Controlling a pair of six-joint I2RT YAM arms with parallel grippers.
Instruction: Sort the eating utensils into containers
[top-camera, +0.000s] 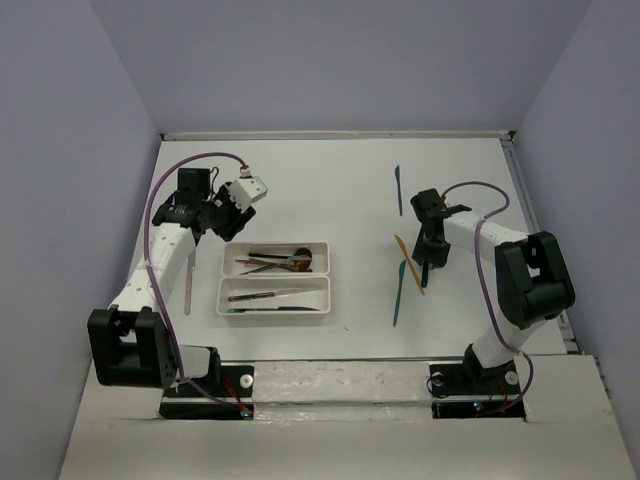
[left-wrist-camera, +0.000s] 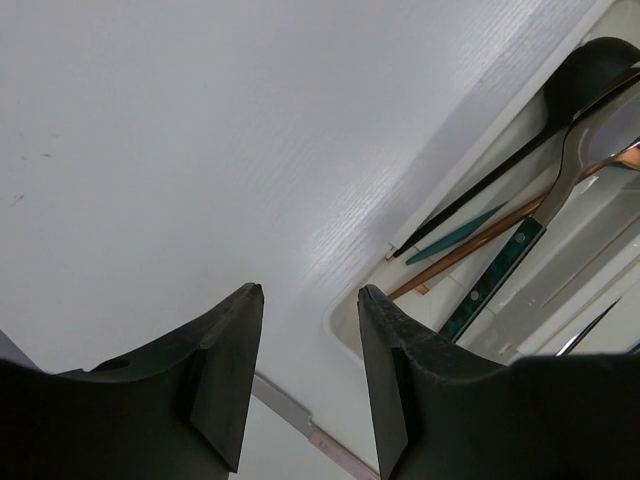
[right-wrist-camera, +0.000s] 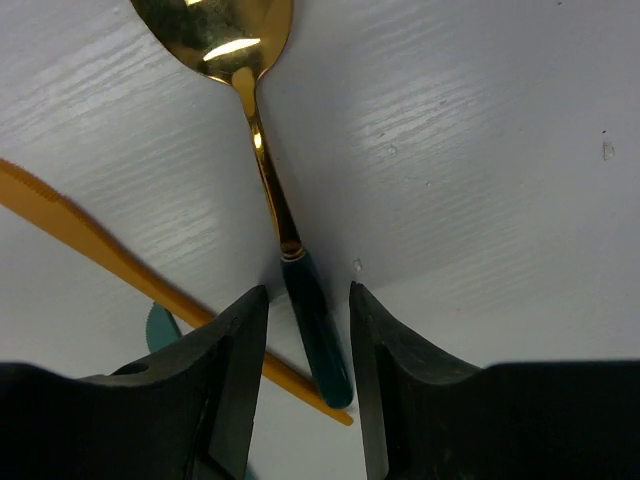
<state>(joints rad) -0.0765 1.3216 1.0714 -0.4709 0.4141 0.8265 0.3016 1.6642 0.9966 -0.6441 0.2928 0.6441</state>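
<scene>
The white bench (top-camera: 330, 180) carries two white trays one behind the other at its centre. The left end effector (left-wrist-camera: 310, 290) hangs open and empty over bare bench beside the far tray (top-camera: 326, 258). That tray holds a black spoon (left-wrist-camera: 560, 110), a teal-handled silver spoon (left-wrist-camera: 520, 250) and a copper piece (left-wrist-camera: 470, 250). The near tray (top-camera: 221, 296) also holds slim utensils.

Well to the right, the right end effector (right-wrist-camera: 308, 289) is open, its fingers (right-wrist-camera: 240, 340) straddling the teal handle of a gold spoon (right-wrist-camera: 272, 200) that lies on the bench. An orange knife (right-wrist-camera: 120, 255) runs slantwise by the handle's end. A far teal utensil (top-camera: 398, 190) and a near teal utensil (top-camera: 398, 297) lie close by.
</scene>
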